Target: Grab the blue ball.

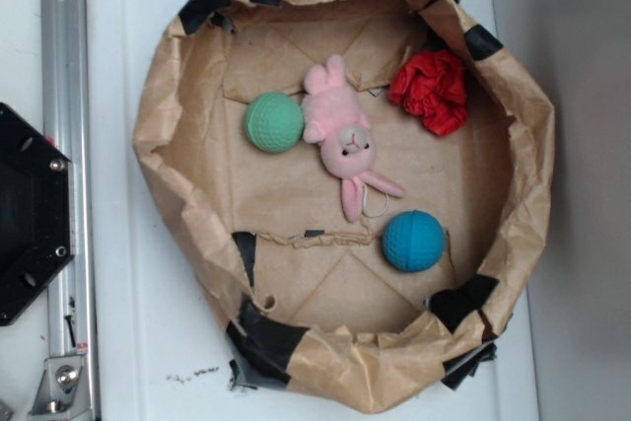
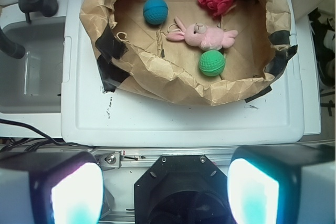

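The blue ball (image 1: 413, 241) lies on the floor of a brown paper basin (image 1: 168, 160), toward its right front part, just below the plush bunny's ears. In the wrist view the blue ball (image 2: 155, 11) is at the upper left inside the basin (image 2: 173, 80). My gripper (image 2: 165, 190) is open and empty, with its two glowing pads (image 2: 76, 195) wide apart at the bottom of the wrist view, well back from the basin and above the black robot base (image 2: 178, 190). The gripper does not show in the exterior view.
Inside the basin are a pink plush bunny (image 1: 343, 135), a green dimpled ball (image 1: 273, 122) and a red crumpled cloth (image 1: 432, 91). The basin stands on a white tray-like surface (image 1: 128, 273). The black base (image 1: 30, 214) and a metal rail (image 1: 64, 96) are at the left.
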`<state>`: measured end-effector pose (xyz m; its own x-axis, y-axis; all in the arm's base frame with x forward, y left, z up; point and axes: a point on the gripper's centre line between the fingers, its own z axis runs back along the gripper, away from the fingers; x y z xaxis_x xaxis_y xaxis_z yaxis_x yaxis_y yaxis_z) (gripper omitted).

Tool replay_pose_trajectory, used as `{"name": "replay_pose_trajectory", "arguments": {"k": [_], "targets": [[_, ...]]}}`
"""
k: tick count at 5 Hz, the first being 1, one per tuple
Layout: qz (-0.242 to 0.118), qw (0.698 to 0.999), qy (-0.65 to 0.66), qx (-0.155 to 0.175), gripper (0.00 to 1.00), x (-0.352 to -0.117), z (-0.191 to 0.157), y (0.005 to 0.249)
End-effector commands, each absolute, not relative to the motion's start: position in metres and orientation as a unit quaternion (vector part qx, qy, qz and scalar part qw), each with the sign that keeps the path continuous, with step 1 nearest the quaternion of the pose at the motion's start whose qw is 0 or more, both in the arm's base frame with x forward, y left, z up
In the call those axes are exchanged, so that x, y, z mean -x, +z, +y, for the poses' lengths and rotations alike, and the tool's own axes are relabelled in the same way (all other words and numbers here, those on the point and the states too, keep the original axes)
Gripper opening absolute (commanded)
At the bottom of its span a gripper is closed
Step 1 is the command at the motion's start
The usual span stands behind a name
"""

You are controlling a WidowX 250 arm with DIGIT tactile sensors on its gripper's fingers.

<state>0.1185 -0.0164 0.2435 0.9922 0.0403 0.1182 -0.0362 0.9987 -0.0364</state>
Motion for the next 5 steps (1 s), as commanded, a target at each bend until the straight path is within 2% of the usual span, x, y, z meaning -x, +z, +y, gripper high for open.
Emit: {"name": "replay_pose_trajectory", "arguments": {"k": [1, 2, 3, 4, 5], "targets": [[-0.06, 0.998, 0.019, 0.017, 1.0, -0.119, -0.016, 0.243], [-0.074, 0.997, -0.006, 0.036, 1.0, -0.158, 0.006, 0.193], [-0.114, 0.987, -0.094, 0.058, 1.0, -0.2, 0.005, 0.178], [-0.146, 0.982, -0.105, 0.064, 1.0, -0.24, 0.014, 0.174], [-0.151, 0.979, -0.134, 0.036, 1.0, -0.271, 0.013, 0.155]]}}
